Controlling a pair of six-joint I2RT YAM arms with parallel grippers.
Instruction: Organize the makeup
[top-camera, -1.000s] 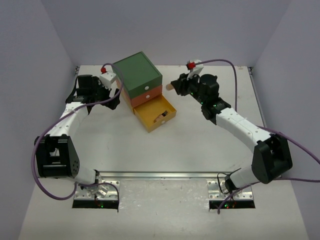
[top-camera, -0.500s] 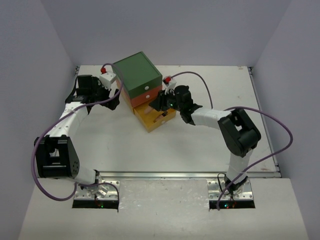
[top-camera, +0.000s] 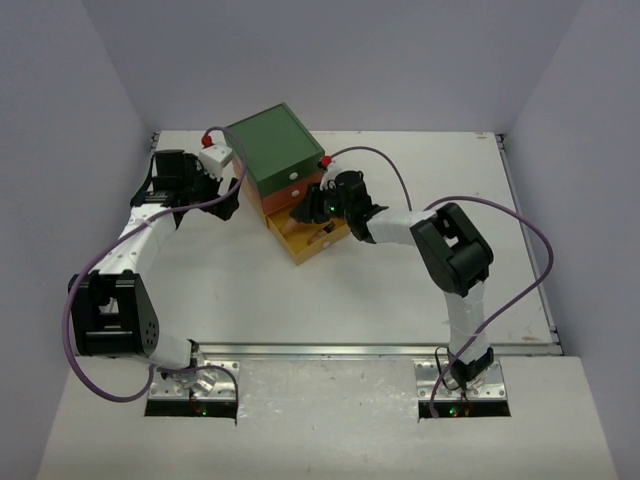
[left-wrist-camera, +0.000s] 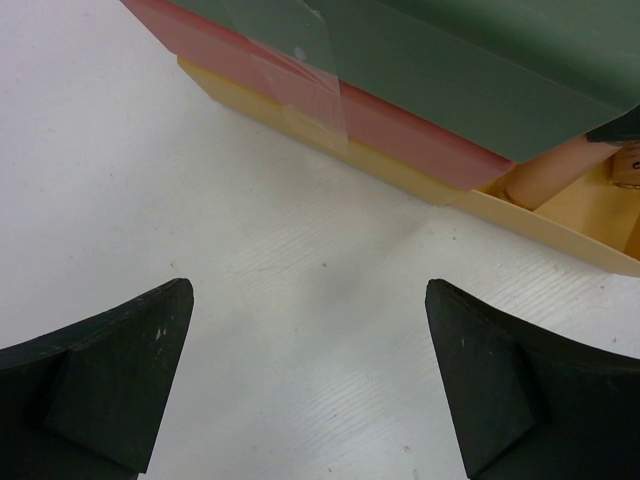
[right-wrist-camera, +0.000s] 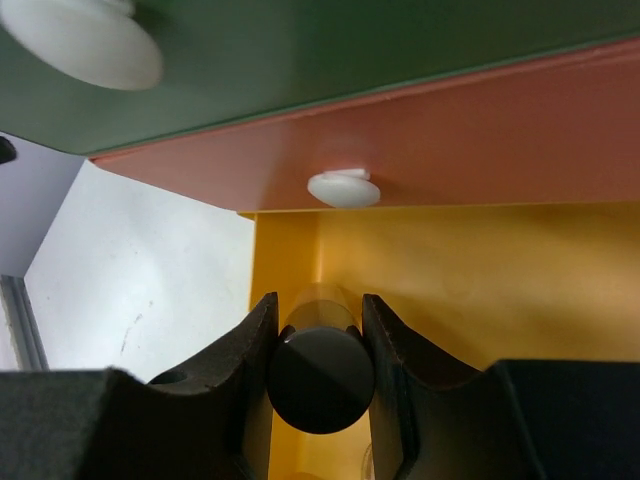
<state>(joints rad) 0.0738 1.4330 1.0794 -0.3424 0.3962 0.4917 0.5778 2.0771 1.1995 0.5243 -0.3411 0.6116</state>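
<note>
Makeup item in play: small tan round bottle (right-wrist-camera: 320, 375) with a black cap, pinched between the fingers of the right gripper (right-wrist-camera: 317, 305).
Where it is: over the yellow bottom drawer (right-wrist-camera: 480, 290), pulled out; in the right wrist view it sits at 6 o'clock from the orange drawer's white knob (right-wrist-camera: 343, 188).
Key relation: the bottle's long axis runs along the fingers, cap end toward the wrist and tan body pointing away toward the drawer; whether it touches the drawer can't be told.
Next move, judged: let go into the drawer; it's round, so it may roll once freed.
Right gripper state: closed on the bottle, one finger on each side of it.
Left gripper (left-wrist-camera: 308, 300) state: fingers wide apart, nothing between them, over bare white table (top-camera: 250, 290) at 9 o'clock of the green, orange and yellow three-drawer box (top-camera: 275, 150).
Nearer arm: right, by far; from the box's green top the open drawer sticks out toward 5 o'clock.
Count, bottles: one in the grip.
Count, already in drawer: one tan tube (left-wrist-camera: 555, 175) lying on its side, plus one more piece cut off at the frame edge, can't name it.
Count, drawers: three, one open.
Count, knobs seen: three, all white.
Count, palettes: none visible.
</note>
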